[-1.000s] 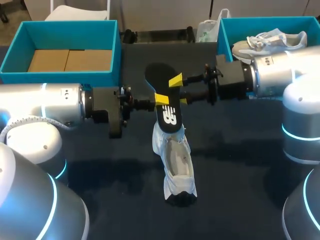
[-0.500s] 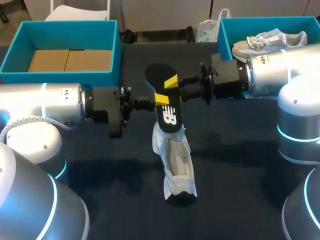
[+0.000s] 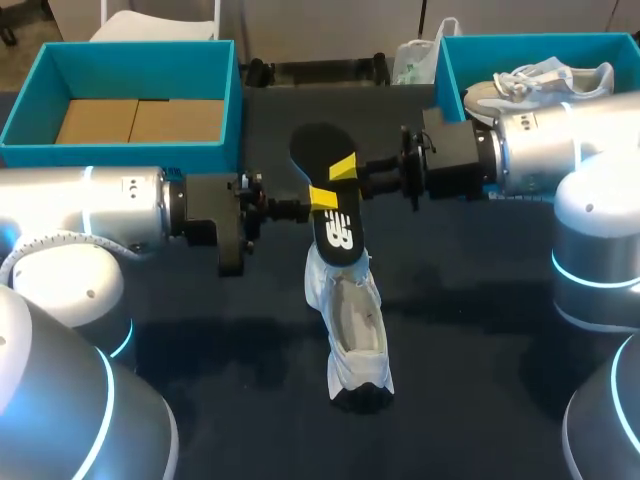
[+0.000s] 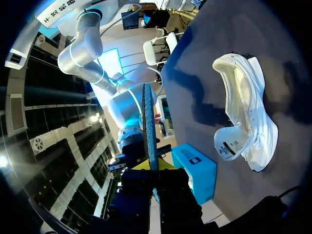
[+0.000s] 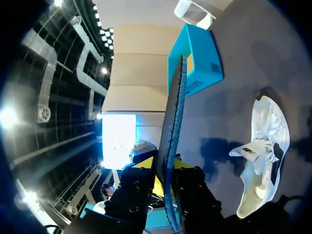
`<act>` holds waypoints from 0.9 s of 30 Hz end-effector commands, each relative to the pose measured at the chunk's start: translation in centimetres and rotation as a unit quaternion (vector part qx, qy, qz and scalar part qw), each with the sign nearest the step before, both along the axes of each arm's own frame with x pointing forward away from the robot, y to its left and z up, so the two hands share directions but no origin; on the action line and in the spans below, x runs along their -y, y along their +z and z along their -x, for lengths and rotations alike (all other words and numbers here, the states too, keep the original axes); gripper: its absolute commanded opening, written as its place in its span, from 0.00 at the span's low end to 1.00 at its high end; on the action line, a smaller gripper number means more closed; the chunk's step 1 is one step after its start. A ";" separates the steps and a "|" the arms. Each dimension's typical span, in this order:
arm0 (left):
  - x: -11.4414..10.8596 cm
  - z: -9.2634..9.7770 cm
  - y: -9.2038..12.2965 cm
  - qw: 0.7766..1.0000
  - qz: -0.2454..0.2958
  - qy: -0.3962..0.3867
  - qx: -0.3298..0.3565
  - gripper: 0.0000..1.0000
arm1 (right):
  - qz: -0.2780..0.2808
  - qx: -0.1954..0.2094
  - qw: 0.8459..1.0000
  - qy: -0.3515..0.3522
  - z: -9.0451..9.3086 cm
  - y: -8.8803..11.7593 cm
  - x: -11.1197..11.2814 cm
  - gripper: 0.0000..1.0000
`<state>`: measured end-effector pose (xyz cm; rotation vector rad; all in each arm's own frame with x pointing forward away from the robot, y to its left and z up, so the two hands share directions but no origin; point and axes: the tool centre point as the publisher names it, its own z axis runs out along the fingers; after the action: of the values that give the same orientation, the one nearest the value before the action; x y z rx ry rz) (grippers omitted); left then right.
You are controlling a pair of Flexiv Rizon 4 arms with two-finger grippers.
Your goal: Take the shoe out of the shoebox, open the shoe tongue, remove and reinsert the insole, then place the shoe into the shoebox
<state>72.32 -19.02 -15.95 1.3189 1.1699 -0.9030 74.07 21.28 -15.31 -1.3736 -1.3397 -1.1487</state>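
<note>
- Insole (image 3: 318, 150): black, held upright in the air over mid-table (image 3: 480, 300), heel end down, just above the shoe (image 3: 352, 320).
- Left gripper (image 3: 322, 200): comes in from the left and clamps the insole's lower half. One yellow tip lies flat on the near face; the other is hidden behind it.
- Left wrist view: the insole (image 4: 147, 122) shows edge-on, running straight out between the fingers of the left gripper (image 4: 155, 170). The gap is narrow, with both fingers against it.
- Right gripper (image 3: 347, 167): comes in from the right and grips the insole a little higher, just beside the left one.
- Right wrist view: the insole (image 5: 175, 112) shows edge-on between the fingers of the right gripper (image 5: 165, 183), which are closed onto its two faces.
- Shoe: white, lying on the table below both grippers, opening up, heel toward the robot. Neither gripper touches it. It also shows off to the side in both wrist views (image 4: 248, 112) (image 5: 265, 146).
- Left box (image 3: 130, 48): teal, at the far left of the table, brown floor showing.
- Right box (image 3: 530, 40): teal, at the far right, with a second shoe (image 3: 540, 80) inside.
</note>
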 end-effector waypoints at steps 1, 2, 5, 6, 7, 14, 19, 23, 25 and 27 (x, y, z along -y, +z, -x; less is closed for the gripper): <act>0.1 0.1 -0.1 1.000 0.001 0.002 0.001 0.00 | -0.001 0.001 1.000 -0.002 0.0 -0.1 -0.1 0.16; 0.1 0.1 -0.1 1.000 0.001 0.002 0.001 0.00 | -0.001 0.001 1.000 -0.002 0.0 0.0 -0.1 0.15; 0.1 0.1 -0.1 1.000 0.001 0.002 0.001 0.00 | -0.003 0.004 1.000 -0.002 0.0 0.0 0.0 0.09; 0.1 0.1 -0.1 1.000 0.001 0.002 0.001 0.00 | -0.005 0.007 1.000 -0.001 0.0 0.0 0.0 0.06; 0.1 0.1 -0.1 1.000 0.001 0.002 0.001 0.00 | -0.006 0.008 1.000 -0.001 0.0 0.0 0.0 0.04; 0.1 0.1 -0.1 1.000 0.001 0.002 0.001 0.00 | -0.016 0.015 1.000 0.005 -0.2 0.0 -0.1 0.00; -0.2 0.4 0.3 1.000 -0.003 -0.005 -0.009 0.35 | -0.019 0.015 1.000 0.009 -0.2 -0.2 -0.1 0.00; -2.0 0.4 0.5 0.998 -0.027 -0.001 -0.051 1.00 | -0.020 0.015 1.000 0.007 0.0 -0.7 0.2 0.00; -3.1 0.4 0.3 0.997 -0.047 -0.006 -0.061 1.00 | -0.022 0.015 1.000 0.005 0.2 -1.1 0.3 0.00; -4.4 0.3 0.1 0.995 -0.068 -0.012 -0.066 1.00 | -0.022 0.015 1.000 0.004 0.3 -1.4 0.3 0.00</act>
<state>72.30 -17.41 -16.87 1.3373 1.3035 -0.9517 74.16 21.00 -16.30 -1.3227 -1.3391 -1.1805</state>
